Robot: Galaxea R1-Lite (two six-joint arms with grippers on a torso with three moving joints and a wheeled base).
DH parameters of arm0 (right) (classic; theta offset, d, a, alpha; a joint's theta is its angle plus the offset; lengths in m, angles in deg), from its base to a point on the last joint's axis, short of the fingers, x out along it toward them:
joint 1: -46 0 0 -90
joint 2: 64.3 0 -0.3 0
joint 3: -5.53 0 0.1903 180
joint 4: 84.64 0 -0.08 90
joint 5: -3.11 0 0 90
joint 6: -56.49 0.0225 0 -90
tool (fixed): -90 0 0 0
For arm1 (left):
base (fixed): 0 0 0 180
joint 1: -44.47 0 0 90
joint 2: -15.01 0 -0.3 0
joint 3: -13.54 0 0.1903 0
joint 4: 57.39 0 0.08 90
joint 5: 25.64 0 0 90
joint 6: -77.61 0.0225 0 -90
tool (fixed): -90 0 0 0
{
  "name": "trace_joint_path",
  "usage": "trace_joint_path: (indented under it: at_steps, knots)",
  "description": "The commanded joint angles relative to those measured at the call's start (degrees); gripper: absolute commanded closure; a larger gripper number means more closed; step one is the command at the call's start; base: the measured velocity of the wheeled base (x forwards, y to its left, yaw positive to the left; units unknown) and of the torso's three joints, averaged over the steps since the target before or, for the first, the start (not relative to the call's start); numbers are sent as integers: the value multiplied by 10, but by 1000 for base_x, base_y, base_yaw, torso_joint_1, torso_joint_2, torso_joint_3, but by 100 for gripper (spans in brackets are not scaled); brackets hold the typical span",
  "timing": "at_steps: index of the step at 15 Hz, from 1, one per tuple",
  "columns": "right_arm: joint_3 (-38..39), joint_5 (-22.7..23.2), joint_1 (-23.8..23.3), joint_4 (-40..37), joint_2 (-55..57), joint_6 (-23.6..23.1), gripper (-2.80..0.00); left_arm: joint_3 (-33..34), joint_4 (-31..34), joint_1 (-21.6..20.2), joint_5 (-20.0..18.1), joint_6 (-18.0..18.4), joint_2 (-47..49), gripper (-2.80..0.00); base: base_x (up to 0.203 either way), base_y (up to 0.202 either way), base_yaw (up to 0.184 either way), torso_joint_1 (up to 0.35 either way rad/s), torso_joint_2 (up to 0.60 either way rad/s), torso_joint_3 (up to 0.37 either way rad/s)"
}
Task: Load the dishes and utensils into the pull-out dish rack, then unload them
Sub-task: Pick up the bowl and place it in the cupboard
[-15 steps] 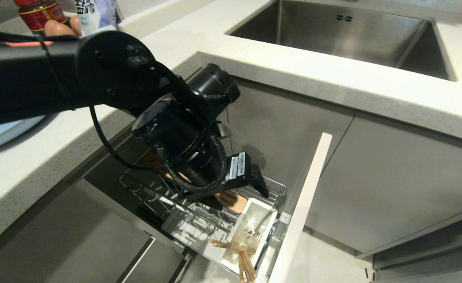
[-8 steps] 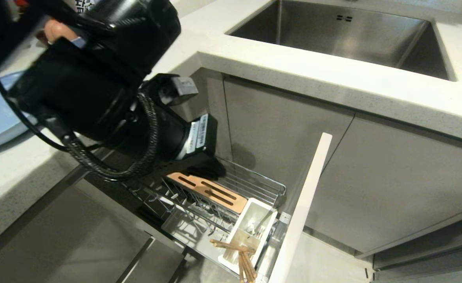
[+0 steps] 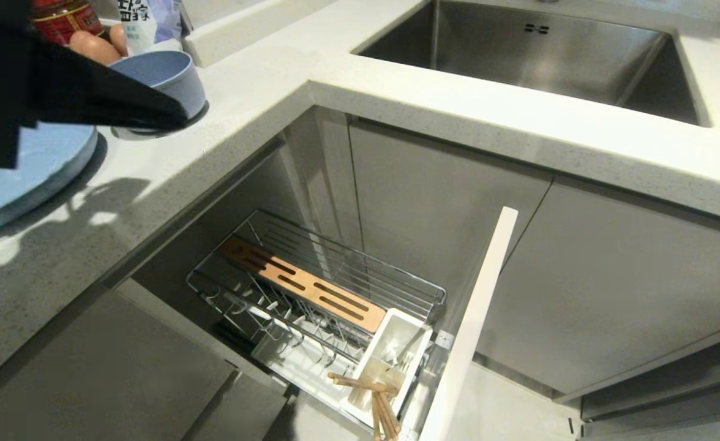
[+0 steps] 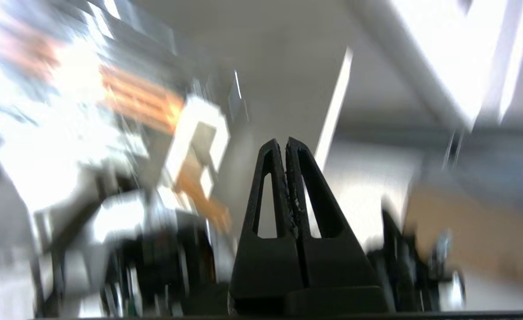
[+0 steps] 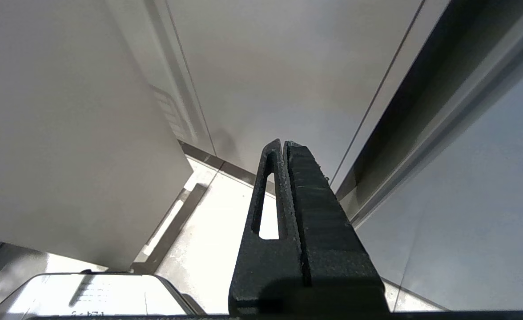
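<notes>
The left tool (image 4: 285,141) is sitting clenched with its two black fingers pressed flat together and nothing between them; its wrist view is too smeared to place it, while in the head view a dark part of the left arm is showing at the upper left, over the desk (image 3: 274,79). The right tool (image 5: 283,143) is likewise clenched on nothing, hanging low beside pale cabinet panels. Just behind the dark arm, the light-blue bowl (image 3: 173,70) is standing on the desk, and the light-blue plate (image 3: 35,165) is lying near it at the left edge. Eggs (image 3: 93,43) are showing behind the bowl, by a red-labelled jar (image 3: 63,15). Below the desk, the wire dish rack (image 3: 335,288) is standing pulled out, with its wooden strip (image 3: 302,285) running along it. The white caddy (image 3: 390,358) at its near end is holding the chopsticks (image 3: 375,395). The steel sink (image 3: 537,52) is lying farther back on the right.
</notes>
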Motion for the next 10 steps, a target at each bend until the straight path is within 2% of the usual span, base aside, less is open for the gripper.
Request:
trace_joint_path:
  at_steps: [1,2,5,7,8,10]
  knots:
    - [0,0,0,0,0,0,0,0,-22,-73,-2,19,-56,0,0,0,0,0,0,0]
    - [0,0,0,0,0,0,0,1,-40,-106,-6,43,-68,0,0,0,0,0,0,0]
    - [0,0,0,0,0,0,0,12,-95,-143,-16,192,-79,0,0,0,0,0,0,0]
    - [0,0,0,0,0,0,0,16,-100,-178,-13,251,-75,0,0,0,0,0,0,0]
    - [0,0,0,0,0,0,0,17,-101,-192,-9,270,-64,0,0,0,0,0,0,0]
    - [0,0,0,0,0,0,0,16,-103,-214,7,276,-32,0,0,0,0,0,0,0]
